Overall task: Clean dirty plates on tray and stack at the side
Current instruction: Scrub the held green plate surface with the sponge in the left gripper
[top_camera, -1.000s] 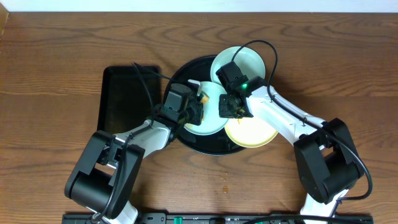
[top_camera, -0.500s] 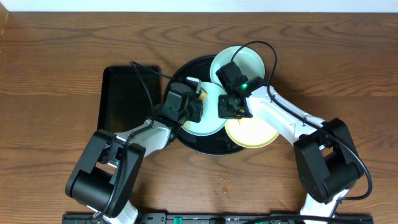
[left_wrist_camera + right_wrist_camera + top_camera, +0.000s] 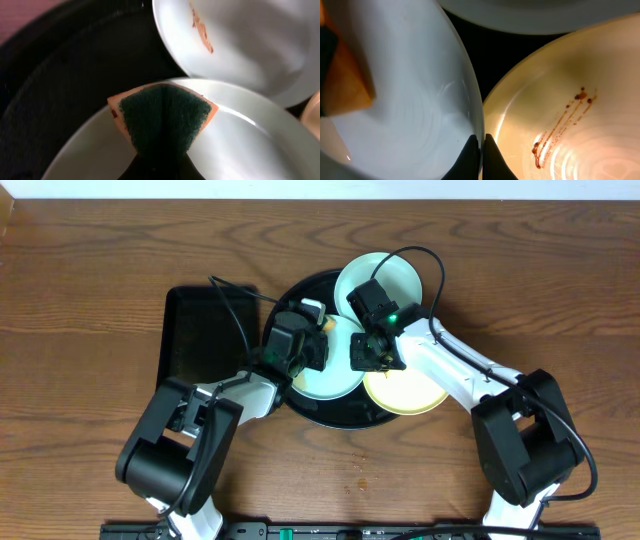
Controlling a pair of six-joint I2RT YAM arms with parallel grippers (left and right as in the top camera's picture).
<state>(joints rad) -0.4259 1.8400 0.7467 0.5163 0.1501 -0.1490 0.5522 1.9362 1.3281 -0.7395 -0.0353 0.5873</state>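
Note:
On the round black tray (image 3: pixel 345 418) lie three plates. My left gripper (image 3: pixel 315 346) (image 3: pixel 161 162) is shut on a green and orange sponge (image 3: pixel 165 117) (image 3: pixel 326 325), which presses on the middle mint plate (image 3: pixel 330 375) (image 3: pixel 250 145). My right gripper (image 3: pixel 368 358) (image 3: pixel 481 147) is shut on that plate's right rim (image 3: pixel 420 100). The yellow plate (image 3: pixel 405 392) (image 3: pixel 570 100) beside it carries brown streaks. A second mint plate (image 3: pixel 385 280) (image 3: pixel 240 45) at the tray's far side has a reddish smear.
A smaller rectangular black tray (image 3: pixel 205 340) lies left of the round one, next to the left arm. Bare wood tabletop (image 3: pixel 560 290) spreads to the right and at the far left. A few small crumbs (image 3: pixel 362 476) lie near the front.
My left gripper has slid the sponge a little toward the far edge of the middle mint plate. The right gripper has held still on the rim.

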